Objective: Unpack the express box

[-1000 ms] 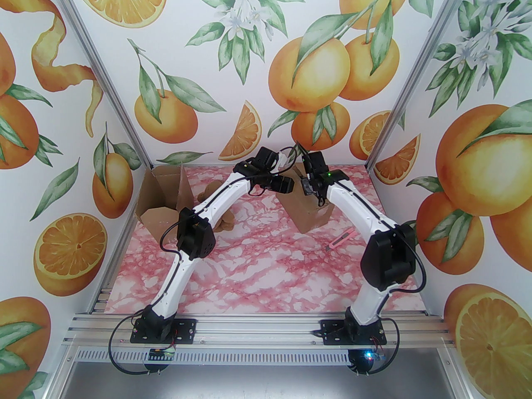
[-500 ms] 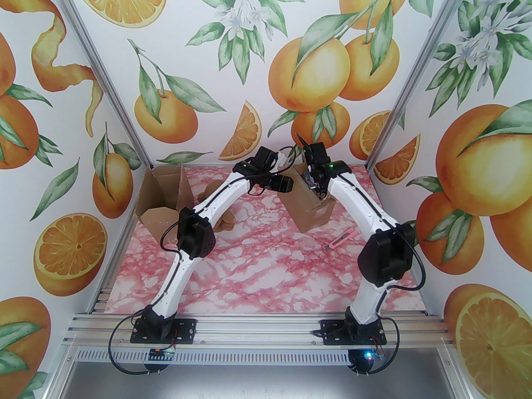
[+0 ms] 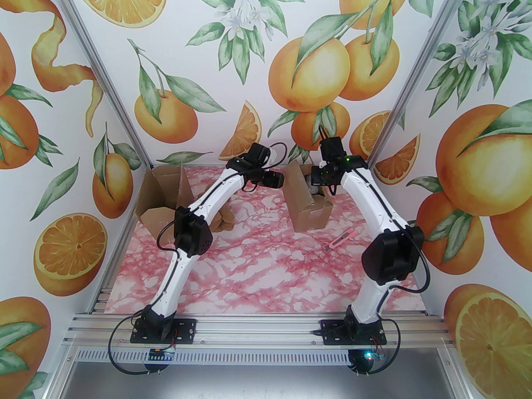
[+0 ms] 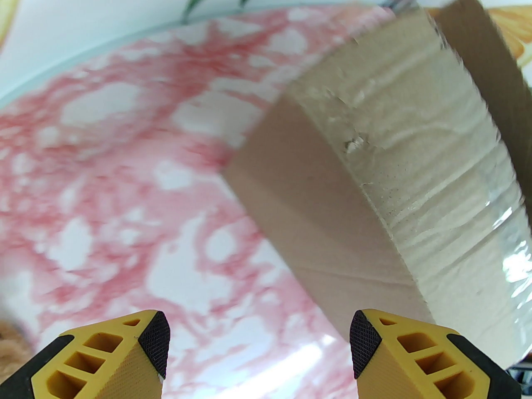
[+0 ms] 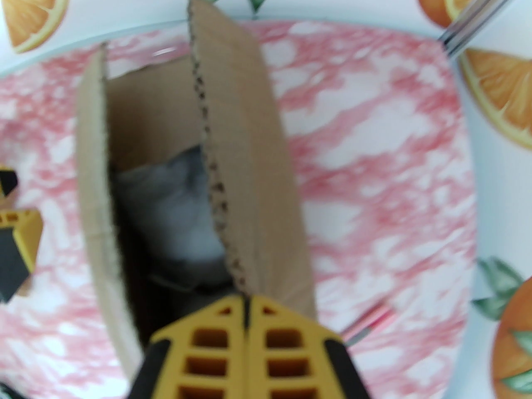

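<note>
The express box (image 3: pixel 309 212) is brown cardboard and stands on the pink marble table toward the back right, its top flaps raised. My right gripper (image 5: pixel 247 302) is shut on the near end of one upright flap (image 5: pixel 245 148). Inside the box lies something soft and grey (image 5: pixel 174 218). My left gripper (image 4: pixel 259 339) is open, hovering just left of the box's taped side (image 4: pixel 419 148) with nothing between its fingers. From above, the left gripper (image 3: pixel 283 179) sits at the box's left flap and the right wrist is over the box's far right corner.
Another opened cardboard box (image 3: pixel 160 202) stands at the back left. A brown plush toy (image 3: pixel 224 220) lies beside the left arm. A pink box cutter (image 3: pixel 341 239) lies right of the express box. The enclosure walls close in on both sides.
The right gripper closed on the box flap and drew back to the right, raising the flap. The box turned more upright. The left arm shifted slightly left, still open.
</note>
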